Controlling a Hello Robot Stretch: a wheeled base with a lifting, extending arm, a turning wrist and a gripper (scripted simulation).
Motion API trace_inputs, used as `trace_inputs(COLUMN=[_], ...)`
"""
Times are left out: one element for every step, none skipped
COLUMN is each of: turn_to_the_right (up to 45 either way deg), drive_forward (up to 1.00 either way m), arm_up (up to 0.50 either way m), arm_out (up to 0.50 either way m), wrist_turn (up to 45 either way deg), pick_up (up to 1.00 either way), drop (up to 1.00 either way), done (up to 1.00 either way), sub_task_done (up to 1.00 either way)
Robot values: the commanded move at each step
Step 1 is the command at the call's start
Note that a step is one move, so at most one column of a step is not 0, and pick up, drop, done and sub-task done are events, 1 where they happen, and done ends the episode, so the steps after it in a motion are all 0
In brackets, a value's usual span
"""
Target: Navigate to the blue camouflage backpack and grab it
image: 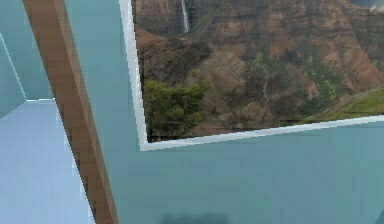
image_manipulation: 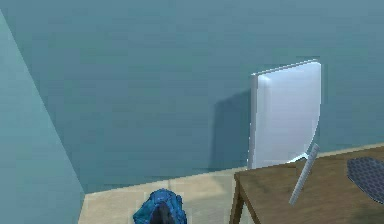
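Backpack (image_manipulation: 160, 211), mottled blue, sits on the floor (image_manipulation: 205, 192) at the arm side view's bottom edge, just left of the table (image_manipulation: 275, 195). A teal wall (image_manipulation: 150, 80) rises behind. The forward view has a framed landscape picture (image: 260, 65) with a brown post (image: 75, 110) left of it. A white panel (image_manipulation: 285, 115) stands behind the table. I cannot tell the gripper's state.
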Motion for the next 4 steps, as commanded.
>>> trace_inputs(turn_to_the_right=[0.0, 0.0, 0.0, 0.0], drive_forward=[0.0, 0.0, 0.0, 0.0], arm_up=[0.0, -0.3, 0.0, 0.1], arm_out=[0.0, 0.0, 0.0, 0.0], wrist_turn=[9.0, 0.0, 0.0, 0.0], pick_up=[0.0, 0.0, 1.0, 0.0], drop=[0.0, 0.0, 0.0, 0.0], done=[0.0, 0.0, 0.0, 0.0], sub_task_done=[0.0, 0.0, 0.0, 0.0])
